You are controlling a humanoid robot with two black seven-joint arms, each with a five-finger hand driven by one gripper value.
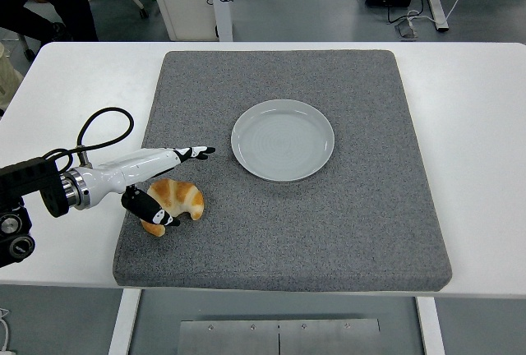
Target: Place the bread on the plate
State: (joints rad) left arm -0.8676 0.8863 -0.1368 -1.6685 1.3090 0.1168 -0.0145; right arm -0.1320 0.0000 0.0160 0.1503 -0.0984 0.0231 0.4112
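Note:
A golden croissant [174, 204] lies on the grey mat [362, 207] near its front left corner. My left hand [168, 182] reaches in from the left and straddles it. The long white fingers [182, 154] stretch out just behind the bread, and the black thumb [148, 207] presses against its near left side. The hand is spread and has not closed around the croissant. The pale round plate [283, 140] sits bare in the middle of the mat, to the right and farther back. The right hand is out of view.
The mat covers most of the white table [477, 141]. A black cable [103, 129] loops up from my left forearm. A person sits at the top left, beyond the table. Cables and furniture legs lie on the floor behind.

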